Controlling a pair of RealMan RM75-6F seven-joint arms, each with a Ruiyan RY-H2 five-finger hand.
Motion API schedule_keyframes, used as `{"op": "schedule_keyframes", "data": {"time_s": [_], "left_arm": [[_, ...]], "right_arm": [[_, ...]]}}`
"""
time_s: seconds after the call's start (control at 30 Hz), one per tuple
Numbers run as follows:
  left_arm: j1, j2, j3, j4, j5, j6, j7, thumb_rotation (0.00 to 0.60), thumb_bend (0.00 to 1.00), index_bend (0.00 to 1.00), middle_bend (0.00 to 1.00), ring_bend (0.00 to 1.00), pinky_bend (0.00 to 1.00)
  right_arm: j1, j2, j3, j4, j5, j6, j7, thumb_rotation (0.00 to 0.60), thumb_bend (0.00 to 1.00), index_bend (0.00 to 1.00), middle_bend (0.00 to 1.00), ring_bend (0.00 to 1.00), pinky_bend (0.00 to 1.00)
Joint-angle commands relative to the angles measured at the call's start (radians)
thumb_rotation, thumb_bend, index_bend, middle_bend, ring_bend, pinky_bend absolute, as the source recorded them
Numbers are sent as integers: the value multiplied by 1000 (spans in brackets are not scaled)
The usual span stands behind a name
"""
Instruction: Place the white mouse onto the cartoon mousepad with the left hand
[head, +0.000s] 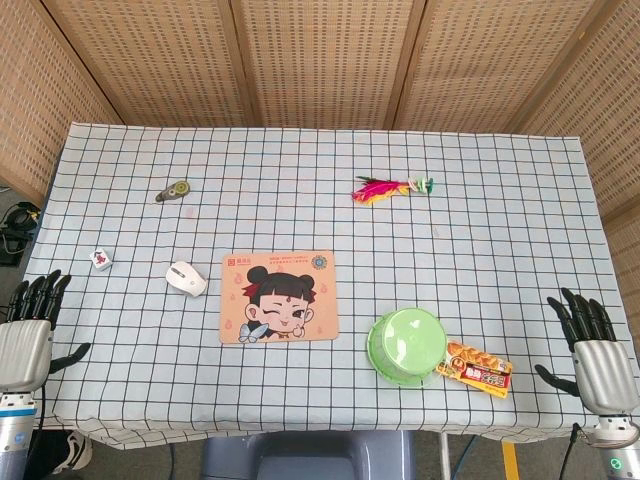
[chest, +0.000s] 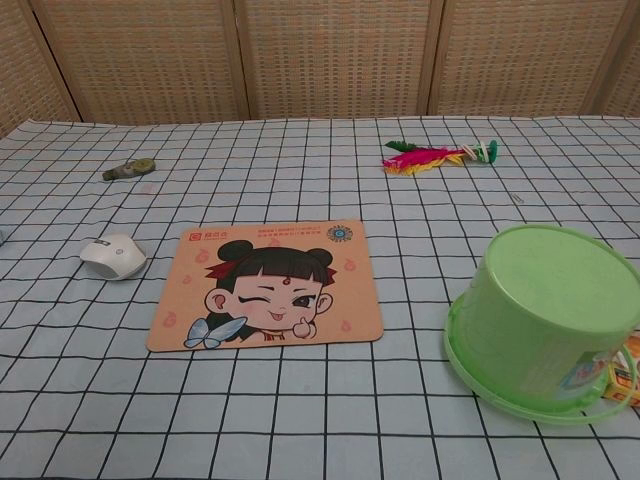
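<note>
Head view shows the counter (head: 330, 180) under a checked cloth, nothing started yet. Cartoon mousepad (head: 278, 296) lies flat near the counter's front middle and serves as landmark. Green bowl (head: 407, 346) sits upside down to the right of the mousepad, well apart from it, with a snack packet (head: 478, 367) touching its far side. Left hand (head: 28, 335) hangs at the front corner, far left of the mousepad, fingers spread, holding nothing. Right hand (head: 597, 352) mirrors it far right of the mousepad, fingers apart, empty too. Feather shuttlecock (head: 390, 188) lies behind and right of the mousepad. White mouse (head: 186, 278) rests on the cloth just left of the mousepad, near its back-left corner, not on it; chest view confirms a small gap. Small grey tool (head: 175, 190) is behind-left of the mousepad, a tiny red-white cube (head: 101, 260) further left than the mouse.

Step in hand, as I judge it: pre-reach, the grasp not begun. Next move calls for the left hand to travel toward the mouse, come down over its top, close around its sides, then carry it a short way right onto the mousepad.
</note>
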Motion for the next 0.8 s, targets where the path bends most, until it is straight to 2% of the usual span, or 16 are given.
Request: {"op": "schedule_keyframes", "data": {"time_s": [0.03,0.53,0.67,0.8], "left_arm": [[0,0,1,0,3,2,1,600,127,0,0,0,0],[-7,-4,-3,4,10,-1,0,600,127,7,0,0,0],[-35,-5,-21,19,-4,-38,-5,600,127,69,0,0,25],[-108,-2,-56,50,-45,-144,26,600,128,170,11,51,119]], "right_arm": [[-1,0,-1,0,-1,1,0,600,76,122,0,0,0],[0,2,0,-1,-3,3,7,600,76,122,0,0,0],[0,4,6,2,7,2,18,600,76,122,0,0,0],[1,7,13,6,15,2,29,600,75,123,0,0,0]]}}
